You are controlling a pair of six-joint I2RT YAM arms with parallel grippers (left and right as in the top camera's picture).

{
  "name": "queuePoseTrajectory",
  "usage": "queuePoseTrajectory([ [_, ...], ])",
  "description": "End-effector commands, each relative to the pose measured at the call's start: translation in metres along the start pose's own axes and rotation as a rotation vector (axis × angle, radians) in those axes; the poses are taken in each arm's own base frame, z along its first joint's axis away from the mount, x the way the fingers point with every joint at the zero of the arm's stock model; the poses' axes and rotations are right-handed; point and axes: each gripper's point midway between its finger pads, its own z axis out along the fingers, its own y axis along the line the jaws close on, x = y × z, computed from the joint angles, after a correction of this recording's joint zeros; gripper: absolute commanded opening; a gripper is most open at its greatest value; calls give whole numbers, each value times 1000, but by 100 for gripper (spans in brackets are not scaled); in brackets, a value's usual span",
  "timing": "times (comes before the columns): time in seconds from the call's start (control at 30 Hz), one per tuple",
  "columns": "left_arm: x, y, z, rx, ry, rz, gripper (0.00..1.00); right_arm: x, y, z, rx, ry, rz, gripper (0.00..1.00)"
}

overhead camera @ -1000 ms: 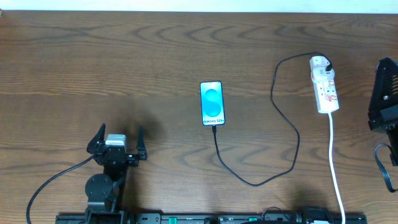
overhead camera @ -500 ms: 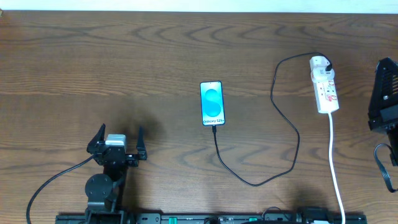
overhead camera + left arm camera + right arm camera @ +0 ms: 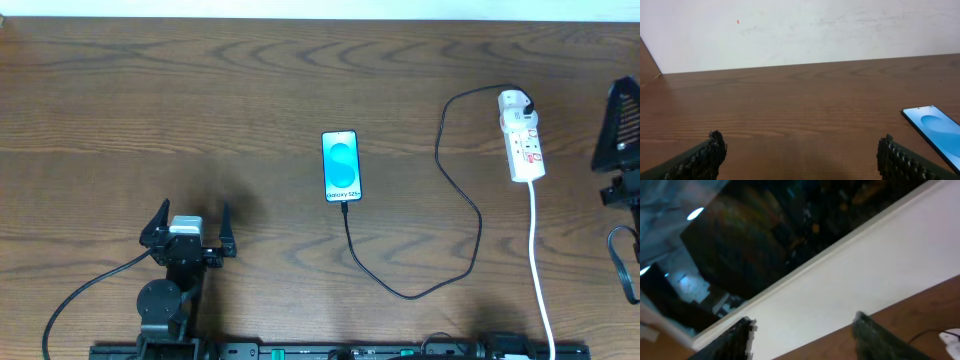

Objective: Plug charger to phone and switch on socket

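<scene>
Only the right arm [image 3: 618, 140] had moved since the earlier overhead view: at the bench's [image 3: 200, 90] right edge it had tipped and drawn closer to the frame's border, while everything else lay as before.

At the near left, the left gripper [image 3: 193, 210] was parked well apart from the task's things, its jaws spread wide on nothing. Its wrist view showed bare wood between them and the phone's corner at the right.

The phone [image 3: 341, 166] lay flat, screen up and lit blue, near the bench's middle. The charger [image 3: 470, 215] met its near short edge with the connector tip, apparently seated there. From that point the cable looped toward the front edge, then climbed right and arched over to its white plug head [image 3: 513, 100].

No container was in view. The nearest thing to 1 was the socket [image 3: 524, 145], whose far outlet held that plug head, and its white cord [image 3: 538, 260] ran off the near edge. The red switches were too small to read as on or off.

In the blurred right wrist view, the right gripper [image 3: 803, 320] had its jaws apart and empty, aimed at the wall. With the 2 arms clear, the plugging looked finished.
</scene>
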Motion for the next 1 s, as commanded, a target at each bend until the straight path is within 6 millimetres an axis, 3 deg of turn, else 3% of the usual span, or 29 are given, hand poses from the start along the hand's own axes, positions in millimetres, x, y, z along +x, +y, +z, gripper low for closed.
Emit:
queuePoseTrajectory([
  [0.0, 13, -4, 0, 20, 44, 14, 98, 11, -8, 0, 34, 42, 2, 99],
  [0.27, 13, -4, 0, 20, 44, 14, 98, 53, -40, -8, 170, 213, 24, 99],
  [0.47, 13, -4, 0, 20, 44, 14, 98, 91, -69, -27, 303, 376, 44, 99],
  [0.6, 13, -4, 0, 20, 44, 14, 98, 100, -76, -33, 337, 416, 47, 99],
  [0.77, 13, -4, 0, 20, 44, 14, 98, 106, -99, -46, 451, 448, -48, 99],
  [0.97, 13, -4, 0, 20, 44, 14, 98, 126, -122, -64, 550, 553, -94, 99],
])
